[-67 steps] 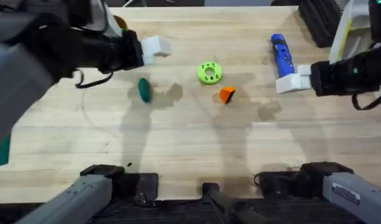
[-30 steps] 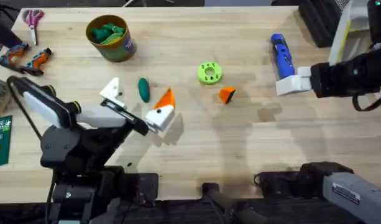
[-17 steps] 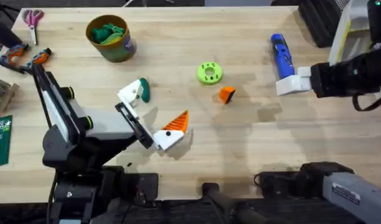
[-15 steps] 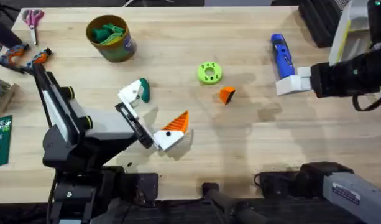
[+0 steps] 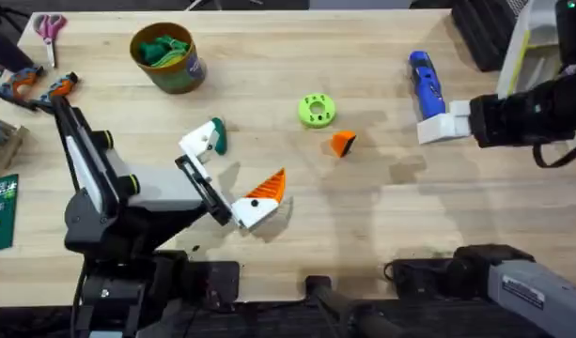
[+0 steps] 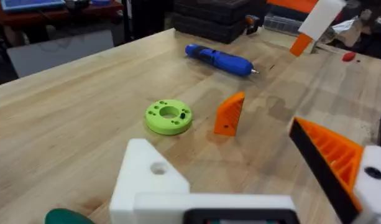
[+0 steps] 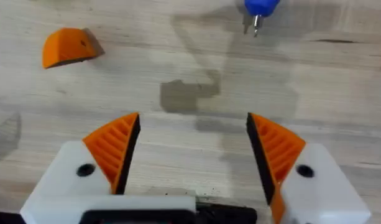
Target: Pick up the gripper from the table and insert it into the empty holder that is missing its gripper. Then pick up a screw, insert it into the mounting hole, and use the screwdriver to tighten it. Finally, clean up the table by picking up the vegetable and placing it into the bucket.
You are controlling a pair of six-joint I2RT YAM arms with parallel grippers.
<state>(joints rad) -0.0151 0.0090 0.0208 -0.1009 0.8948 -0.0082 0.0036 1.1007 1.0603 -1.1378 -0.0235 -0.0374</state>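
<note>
My left gripper (image 5: 229, 178) hung low over the table (image 5: 363, 225) at about 7 o'clock from the centre, its two finger mounts spread wide apart and holding nothing. One mount carried an orange ribbed pad (image 5: 266, 186); the other was the bare white holder (image 5: 198, 143), with its mounting hole (image 6: 158, 168) clear in my left wrist view. The dark green vegetable (image 5: 218, 134) lay just beside that holder, toward 3 o'clock of it.

My right gripper (image 7: 193, 152) sat out at 3 o'clock, fingers parted with both orange pads on and nothing between them.

The loose orange gripper (image 5: 342, 143) lay near the table's middle, apart from both my hands. The lime-green disc (image 5: 316, 110) was at 10 o'clock from it, close by. The blue screwdriver (image 5: 425, 83) lay at 2 o'clock, near my right hand. The olive bucket (image 5: 179, 73) stood at 11 o'clock, with green things already inside.
</note>
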